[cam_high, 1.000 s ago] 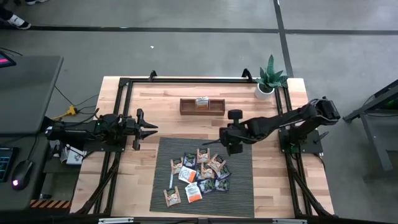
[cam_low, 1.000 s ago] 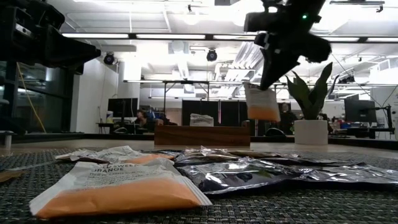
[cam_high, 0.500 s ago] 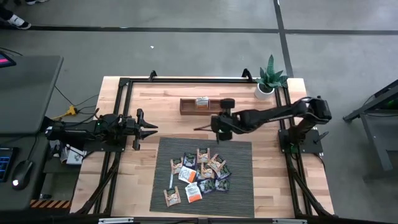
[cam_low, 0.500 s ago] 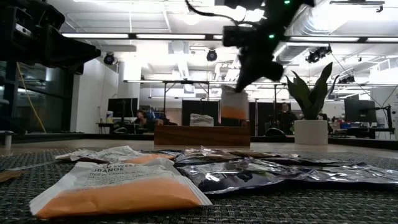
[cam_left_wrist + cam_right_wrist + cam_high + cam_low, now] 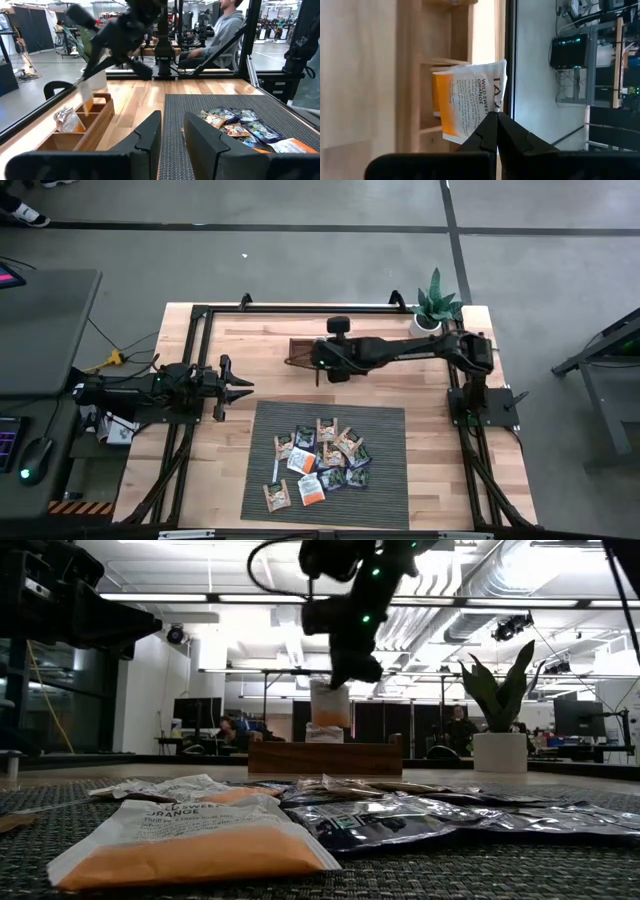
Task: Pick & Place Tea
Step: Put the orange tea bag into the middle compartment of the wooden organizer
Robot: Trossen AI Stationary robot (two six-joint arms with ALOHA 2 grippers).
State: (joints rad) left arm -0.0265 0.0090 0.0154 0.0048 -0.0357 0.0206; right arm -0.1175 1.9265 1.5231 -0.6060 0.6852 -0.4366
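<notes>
Seen from above, a wooden tabletop (image 5: 240, 370) fills the centre of the frame, with a dark ribbed mat (image 5: 385, 480) in its lower middle. A loose pile of tea sachets (image 5: 318, 462), orange, white, tan and dark, lies on the mat. Near the upper middle sits a narrow wooden tray (image 5: 300, 352) with compartments; in the left wrist view one sachet (image 5: 67, 120) already lies in it. A small potted plant (image 5: 432, 308) stands at the upper right corner.

The right gripper (image 5: 319, 364) reaches in from the right side to a spot above the tray. Its fingers are pressed together on the top edge of a white and orange sachet (image 5: 467, 102), which hangs down just over the tray's compartments.

The left gripper (image 5: 238, 388) waits at the left side of the frame, clear of the mat, its fingers (image 5: 145, 137) parted a little and holding nothing.
</notes>
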